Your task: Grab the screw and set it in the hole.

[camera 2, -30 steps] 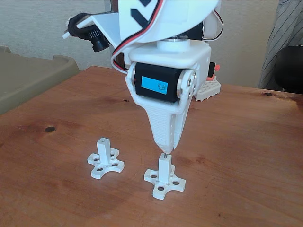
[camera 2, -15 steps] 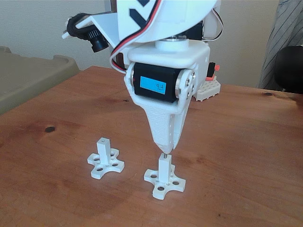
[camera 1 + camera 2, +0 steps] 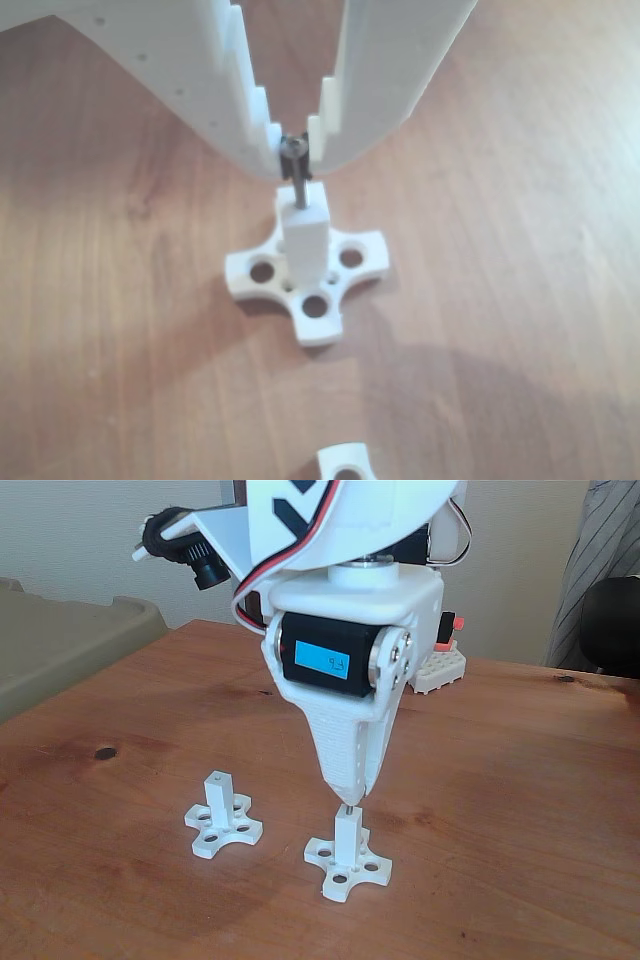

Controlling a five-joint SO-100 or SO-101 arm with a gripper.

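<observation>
Silver screw clamped at its head by gripper, upright, tip entering hole in post; second post at 9 o'clock.

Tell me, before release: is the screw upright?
Upright: the screw hangs vertically from the gripper, tip at the post's hole.

White printed hand, tapered fingers with stepped inner edges; above hand, black servo with blue label, silver screws; red-white-black cable overhead.
</observation>
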